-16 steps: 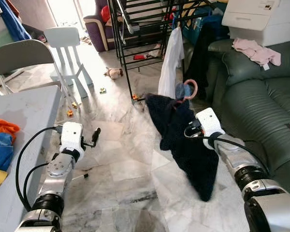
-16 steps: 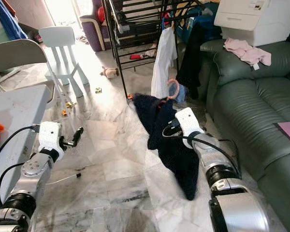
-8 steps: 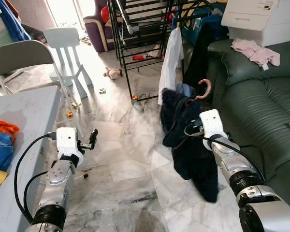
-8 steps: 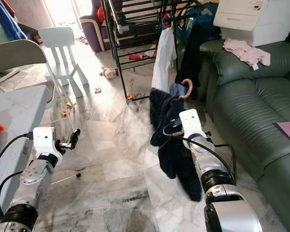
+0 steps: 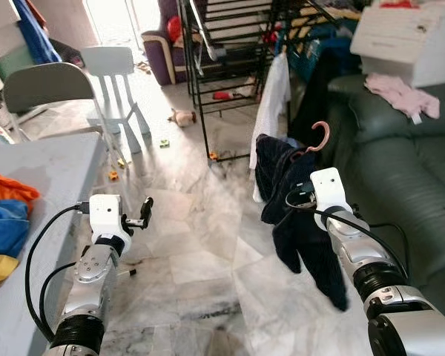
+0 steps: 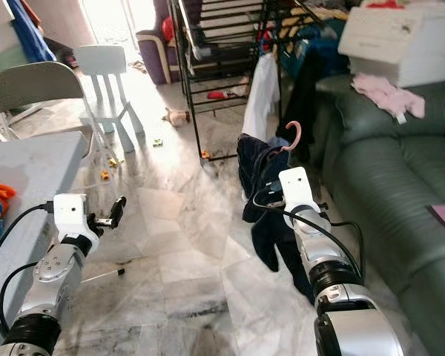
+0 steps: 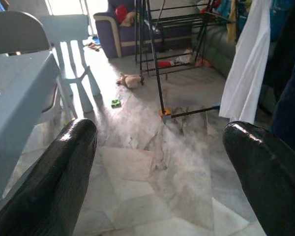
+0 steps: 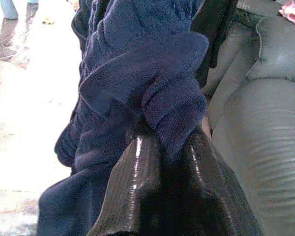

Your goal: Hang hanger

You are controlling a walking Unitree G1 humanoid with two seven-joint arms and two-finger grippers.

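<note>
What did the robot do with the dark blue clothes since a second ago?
The right pincer, shut on the navy garment with its pink hanger, held it at about the same height: a second ago the cloth was swung out to the left, now it hangs in the air, further right. The camera shifted a little too. The left pincer stayed open and empty, and the white shirt stayed on the rack.

Right tool (image 5: pixel 302 194) held the dark blue garment (image 5: pixel 293 215) on its pink hanger (image 5: pixel 319 138) at about the same height: it was swung out to the left, now hangs clear, further right.
</note>
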